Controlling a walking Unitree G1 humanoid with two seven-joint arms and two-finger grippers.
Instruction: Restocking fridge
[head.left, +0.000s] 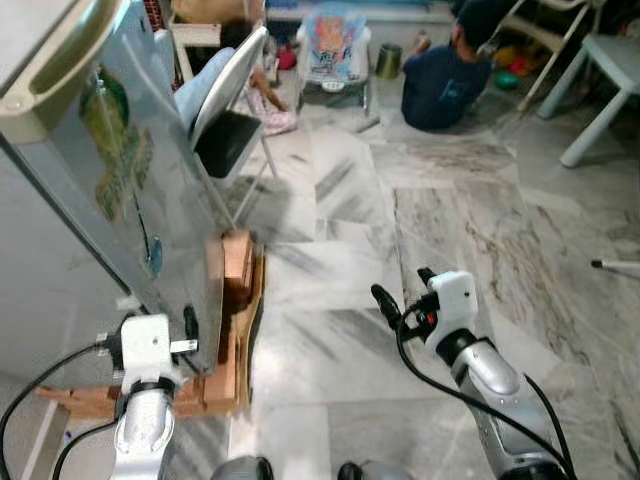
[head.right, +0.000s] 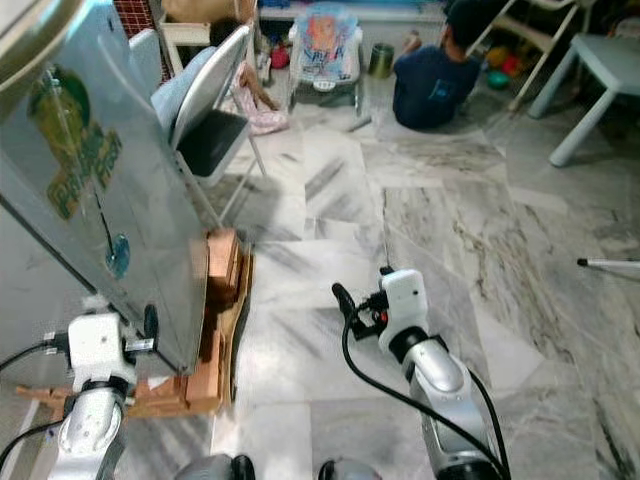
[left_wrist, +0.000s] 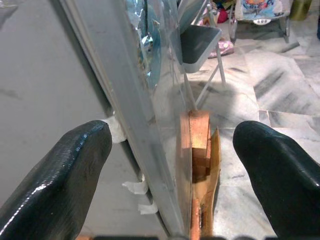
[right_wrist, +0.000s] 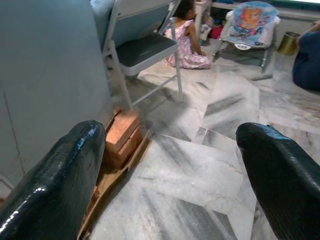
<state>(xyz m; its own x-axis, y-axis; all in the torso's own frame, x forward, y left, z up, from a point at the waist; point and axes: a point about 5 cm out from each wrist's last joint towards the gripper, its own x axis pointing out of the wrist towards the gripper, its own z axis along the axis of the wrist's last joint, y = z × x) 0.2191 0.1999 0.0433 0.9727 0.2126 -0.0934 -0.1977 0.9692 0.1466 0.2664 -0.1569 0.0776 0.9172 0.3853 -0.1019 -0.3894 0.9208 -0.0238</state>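
Your left gripper (left_wrist: 170, 165) sits partway up the side edge of the fridge door (head.left: 110, 170), jaws spread wide, one finger on each side of the door's thin edge, neither clearly touching it. The door is silver with a green sticker (head.left: 110, 140) on its face and is shut, flush against the fridge body. The fridge body (head.left: 40, 290) is the grey wall to the left of it.

Your right gripper (head.left: 400, 300) hangs over bare marble floor (head.left: 450, 220), well apart from the door, jaws spread with nothing between them.

Wooden blocks (head.left: 237, 265) are stacked on the floor just beside the door's lower edge, with more wood (head.left: 215, 385) lying flat under it near your left arm.

Behind the door, a grey folding chair (head.left: 235, 120) stands on the floor. A small child in pink (right_wrist: 187, 45) sits on the floor past the chair. A baby bouncer (head.left: 335, 50) is further back, and a person in a dark blue top (head.left: 445, 80) sits on the floor beside it. A white table (head.left: 610, 70) stands at the far right.
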